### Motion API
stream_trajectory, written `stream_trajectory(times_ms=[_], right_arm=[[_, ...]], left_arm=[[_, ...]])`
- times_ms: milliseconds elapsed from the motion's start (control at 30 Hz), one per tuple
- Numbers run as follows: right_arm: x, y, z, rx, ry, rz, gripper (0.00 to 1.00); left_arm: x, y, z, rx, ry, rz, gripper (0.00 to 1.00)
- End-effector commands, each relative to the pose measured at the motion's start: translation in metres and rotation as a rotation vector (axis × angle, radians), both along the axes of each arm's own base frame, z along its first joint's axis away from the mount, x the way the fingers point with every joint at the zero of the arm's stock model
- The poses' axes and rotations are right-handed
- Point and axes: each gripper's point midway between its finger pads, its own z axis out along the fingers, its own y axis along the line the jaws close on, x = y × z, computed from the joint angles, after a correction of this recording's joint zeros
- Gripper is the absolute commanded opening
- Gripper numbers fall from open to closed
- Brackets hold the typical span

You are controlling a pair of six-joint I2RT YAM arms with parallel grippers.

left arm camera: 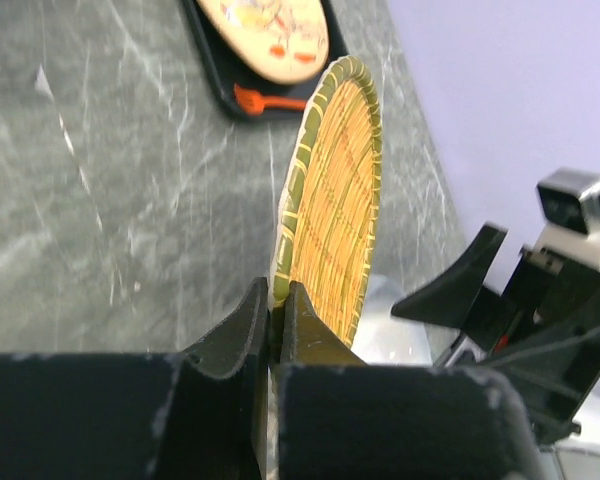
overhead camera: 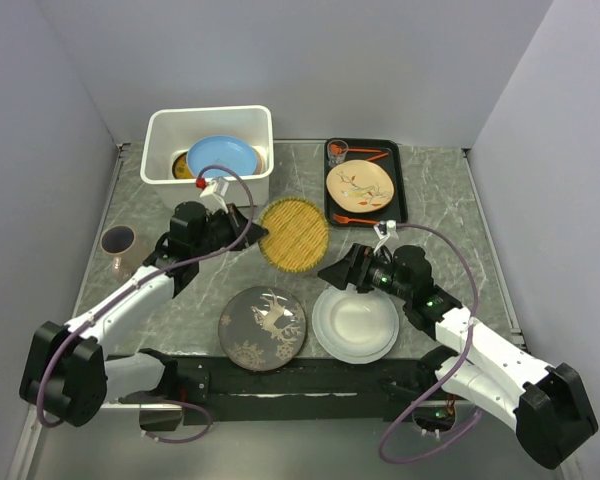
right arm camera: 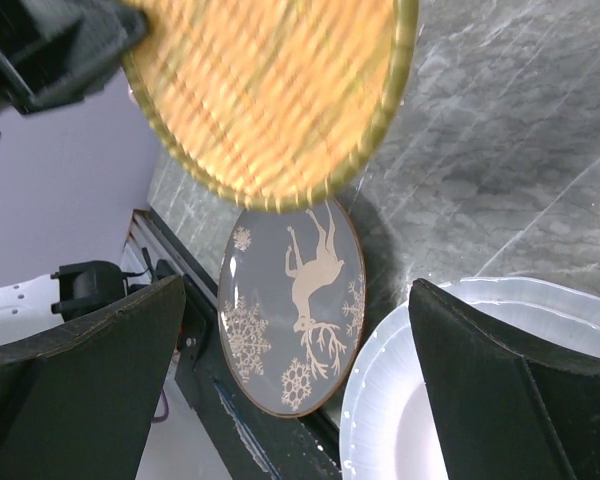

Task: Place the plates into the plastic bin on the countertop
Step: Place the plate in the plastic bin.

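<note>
**Woven plate in the left claw, bin is next**

Going from the left: the bin [overhead camera: 160,140] sits at the back left of the countertop [overhead camera: 205,295], with a blue plate [overhead camera: 223,156] already inside. Just in front of it, the left gripper [left arm camera: 278,315] is clamped down hard on the rim of the woven plate [left arm camera: 332,210], jaws pinching the green edge. From the wrist views the plate looks tilted and up off the counter, hanging near mid-table, not in the bin yet.

So I'd call this the carry step for that plate. Next move, I reckon: swing it back and left over the bin wall, get it clear above the blue plate, then let go. A thin rim pinch like that could slip if it tips too far.

Further right, the deer plate [overhead camera: 263,328] and white plate [overhead camera: 355,324] lie side by side on the near edge, not yet picked up. The right gripper [overhead camera: 338,268] hovers over them with jaws spread wide, holding nothing.
</note>
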Motion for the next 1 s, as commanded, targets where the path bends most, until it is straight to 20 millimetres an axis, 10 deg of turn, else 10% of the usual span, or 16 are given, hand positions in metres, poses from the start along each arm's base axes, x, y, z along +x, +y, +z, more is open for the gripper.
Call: stream_trajectory(times_ms=[0, 500, 967], right_arm=[[0.0, 0.003, 0.008, 0.03, -0.04, 0.008, 1.0], [-0.003, 0.004, -0.003, 0.03, -0.02, 0.021, 1.0], [-0.002, 0.005, -0.009, 0.029, 0.001, 0.026, 1.0]], left_arm=[[0.025, -0.008, 0.054, -0.053, -0.131, 0.017, 0.01], [0.073, -0.007, 0.094, -0.044, -0.172, 0.076, 0.01], [0.12, 0.034, 0.124, -0.083, -0.166, 0.169, 0.01]])
